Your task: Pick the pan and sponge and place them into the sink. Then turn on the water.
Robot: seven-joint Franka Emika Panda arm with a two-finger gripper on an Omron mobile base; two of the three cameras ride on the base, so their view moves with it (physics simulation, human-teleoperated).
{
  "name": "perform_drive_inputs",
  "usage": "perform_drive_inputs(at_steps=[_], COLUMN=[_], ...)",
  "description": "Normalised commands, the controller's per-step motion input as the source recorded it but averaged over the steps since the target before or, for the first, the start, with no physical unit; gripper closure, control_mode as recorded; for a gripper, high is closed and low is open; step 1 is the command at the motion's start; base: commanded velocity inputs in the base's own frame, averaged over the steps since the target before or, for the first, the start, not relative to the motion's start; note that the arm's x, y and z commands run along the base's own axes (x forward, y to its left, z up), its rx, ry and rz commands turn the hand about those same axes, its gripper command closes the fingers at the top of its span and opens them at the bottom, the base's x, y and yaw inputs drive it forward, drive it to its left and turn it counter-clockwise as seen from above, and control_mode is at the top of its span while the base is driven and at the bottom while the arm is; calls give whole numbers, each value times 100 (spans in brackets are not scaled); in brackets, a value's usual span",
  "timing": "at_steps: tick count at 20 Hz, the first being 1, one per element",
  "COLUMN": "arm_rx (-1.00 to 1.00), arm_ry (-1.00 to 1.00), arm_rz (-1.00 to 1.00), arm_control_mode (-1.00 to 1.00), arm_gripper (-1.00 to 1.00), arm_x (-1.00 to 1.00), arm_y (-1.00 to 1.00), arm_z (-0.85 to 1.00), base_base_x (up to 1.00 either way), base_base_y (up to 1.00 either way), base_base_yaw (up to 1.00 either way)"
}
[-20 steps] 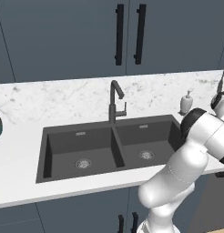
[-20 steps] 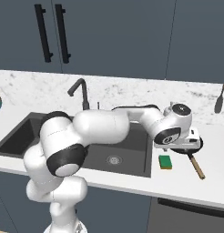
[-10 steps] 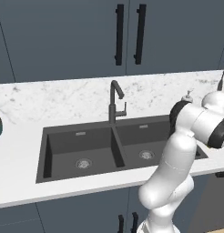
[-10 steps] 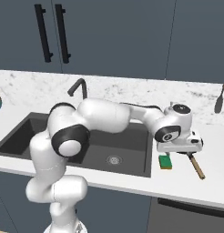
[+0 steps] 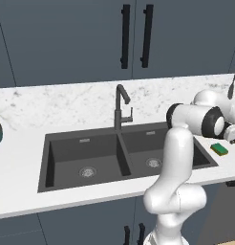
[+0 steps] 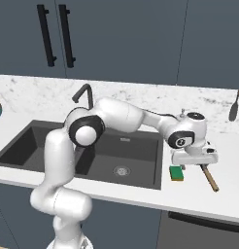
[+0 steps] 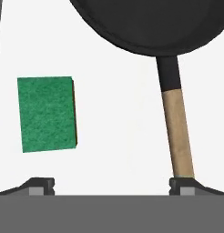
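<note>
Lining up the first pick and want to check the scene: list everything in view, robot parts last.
pan: one, black, wooden handle, on counter right of sink
sponge: one, green, flat on counter beside pan handle
sink: one, dark grey, two basins, nothing in them
faucet: one, dark, behind divider, no water running
countertop: one, plain white
cabinet doors: dark blue, black handles
gripper: one, white, open, above pan handle and sponge

Dark blue cabinets (image 5: 90, 38), black handles (image 5: 136, 36), seemingly marble backsplash (image 5: 67, 103).
</note>
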Motion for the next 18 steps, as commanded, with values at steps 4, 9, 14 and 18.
perform_drive_inputs(at_steps=[4, 9, 14, 18], arm_rx=[15, 7, 0, 0], arm_ry=[12, 10, 2, 0], arm_rz=[3, 2, 1, 0], arm_control_mode=[-100, -100, -100, -100], arm_gripper=[-100, -100, -100, -100], arm_x=[23, 23, 3, 0], arm_y=[-42, -23, 0, 0], arm_z=[-3, -21, -49, -52], base_base_x=[0, 0, 0, 0], base_base_y=[0, 0, 0, 0], base_base_yaw=[0, 0, 0, 0])
